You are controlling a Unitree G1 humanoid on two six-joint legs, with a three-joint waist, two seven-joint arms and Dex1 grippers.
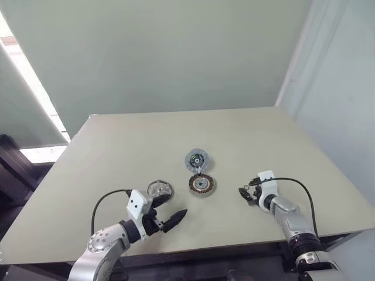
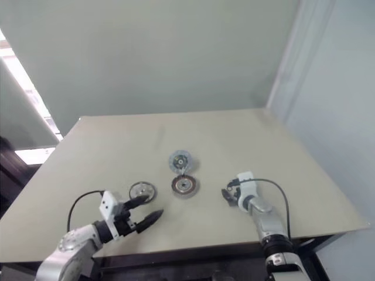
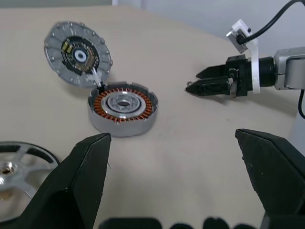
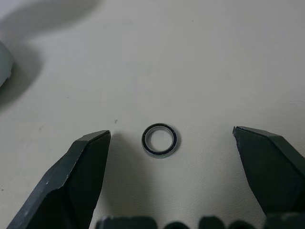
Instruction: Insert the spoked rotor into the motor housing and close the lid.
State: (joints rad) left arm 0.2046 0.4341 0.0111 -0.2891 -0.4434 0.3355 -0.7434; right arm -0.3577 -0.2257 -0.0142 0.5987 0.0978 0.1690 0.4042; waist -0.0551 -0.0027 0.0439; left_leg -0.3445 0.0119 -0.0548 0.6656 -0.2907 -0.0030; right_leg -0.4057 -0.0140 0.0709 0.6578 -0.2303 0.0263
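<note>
The beige table (image 1: 117,152) carries all the parts, grouped near its middle. The motor housing (image 1: 201,185) sits open, its copper windings showing, and the lid (image 1: 197,159) lies just beyond it on the far side, touching or nearly touching its rim. The spoked rotor (image 1: 159,189) rests flat to the left of the housing, right at the tips of the left pincer (image 1: 167,211), which stands wide open and holds nothing. The right pincer (image 1: 246,194), to the right of the housing, is also spread wide and empty, with a small metal ring (image 4: 160,140) lying on the table between its fingers.

The step in hand looks like picking up the small metal ring. A good grasp would probably bring the right pincer squarely over the ring, close on opposite edges, and keep the ring level so it drops straight onto the housing's centre.

The left wrist view shows the rotor's pale spokes and the winding ring clearly; the right wrist view shows the small ring as a thin dark-edged band, barely a speck from the head.
</note>
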